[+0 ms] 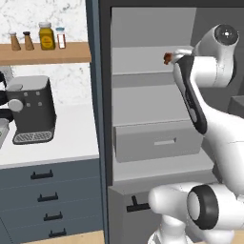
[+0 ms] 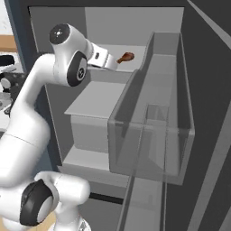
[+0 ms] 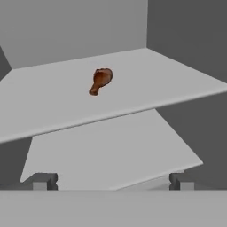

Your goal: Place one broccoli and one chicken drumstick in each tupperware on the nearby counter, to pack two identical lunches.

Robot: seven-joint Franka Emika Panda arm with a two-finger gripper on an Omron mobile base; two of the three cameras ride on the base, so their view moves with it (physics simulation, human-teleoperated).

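A reddish-brown chicken drumstick lies alone on the upper grey shelf of the open fridge, plump end away from me. It also shows past the arm, as the drumstick in the left base view and the drumstick in the right. My gripper is open and empty. It is raised to shelf height, a short way in front of the drumstick and apart from it. In the right base view, the gripper points at the meat. The broccoli and the tupperware are out of view. The white counter lies left of the fridge.
A lower shelf and a grey drawer sit beneath the drumstick's shelf. The open fridge door with its clear bins stands at my right. A dark coffee machine stands on the counter, with jars on a wooden wall shelf above it.
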